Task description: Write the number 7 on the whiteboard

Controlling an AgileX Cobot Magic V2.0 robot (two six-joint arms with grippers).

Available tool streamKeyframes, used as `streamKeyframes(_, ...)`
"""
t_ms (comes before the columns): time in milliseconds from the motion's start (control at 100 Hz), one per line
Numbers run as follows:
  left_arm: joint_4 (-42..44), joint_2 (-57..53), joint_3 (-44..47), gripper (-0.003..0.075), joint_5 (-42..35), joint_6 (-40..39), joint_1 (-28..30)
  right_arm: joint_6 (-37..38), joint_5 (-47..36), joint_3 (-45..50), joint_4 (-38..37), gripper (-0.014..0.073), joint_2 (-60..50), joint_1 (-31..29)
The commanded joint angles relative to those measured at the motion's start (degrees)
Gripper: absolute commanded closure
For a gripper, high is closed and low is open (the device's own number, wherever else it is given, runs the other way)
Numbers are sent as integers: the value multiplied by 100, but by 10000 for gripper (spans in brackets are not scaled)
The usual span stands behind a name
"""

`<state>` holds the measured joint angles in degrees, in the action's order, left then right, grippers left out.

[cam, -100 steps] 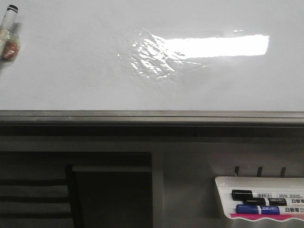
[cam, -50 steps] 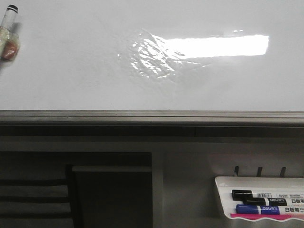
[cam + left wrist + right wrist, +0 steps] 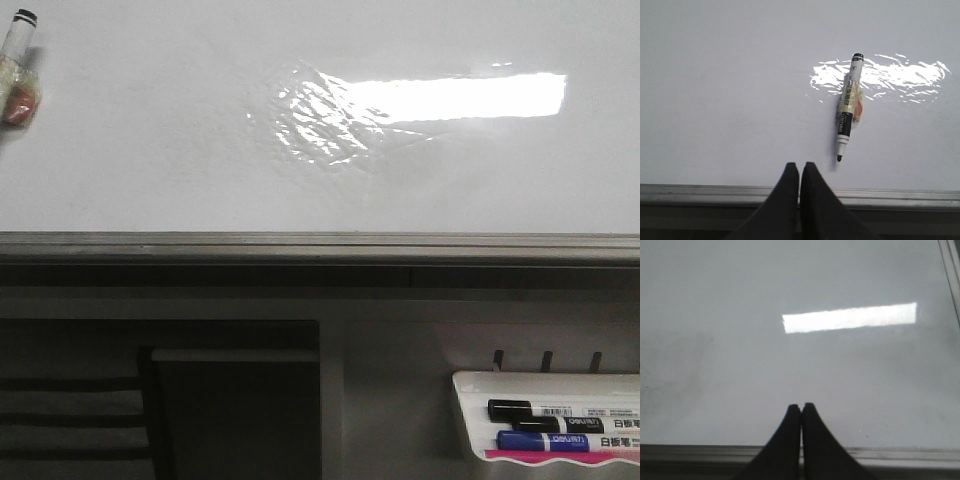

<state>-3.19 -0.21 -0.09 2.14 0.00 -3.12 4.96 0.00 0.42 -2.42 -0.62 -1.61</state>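
The whiteboard (image 3: pixel 150 150) is a large glossy white board with a grey metal frame along its near edge. No number 7 shows on it. A black-and-white marker (image 3: pixel 848 107) with tape around its middle lies on the board, uncapped, tip toward the frame; it also shows in the front view (image 3: pixel 17 60) at the far left. My left gripper (image 3: pixel 799 166) is shut and empty, over the board's near edge, a little to the side of the marker's tip. My right gripper (image 3: pixel 801 406) is shut and empty over the bare board (image 3: pixel 740 365).
A white marker tray (image 3: pixel 470 420) at the lower right below the board holds a black marker (image 3: pixel 545 411) and a blue marker (image 3: pixel 560 441). Bright light reflections lie on the board (image 3: pixel 450 97). The grey frame (image 3: pixel 320 245) runs across the front view.
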Motion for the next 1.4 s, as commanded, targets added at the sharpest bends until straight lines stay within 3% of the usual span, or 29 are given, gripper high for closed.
streamKeyframes(0, -146, -171, -151, 741, -469, -43, 28, -30, -41, -343, 71, 665, -110, -35)
streamKeyframes(160, -218, -44, -864, 741, -175, -43, 28, -30, 927, -1156, 71, 665, -40, -35)
streamKeyframes(610, -218, 1948, -3361, 741, 1827, -43, 28, -107, 2237, -3034, -51, 665, 1694, -35)
streamKeyframes(920, -218, 2334, -3453, 741, 1798, -43, 28, -107, 2018, -3082, -41, 665, 2336, -35)
streamKeyframes(1390, -255, 2356, -3453, 741, 1644, -43, 28, -107, 1937, -3082, -41, 664, 2336, -35)
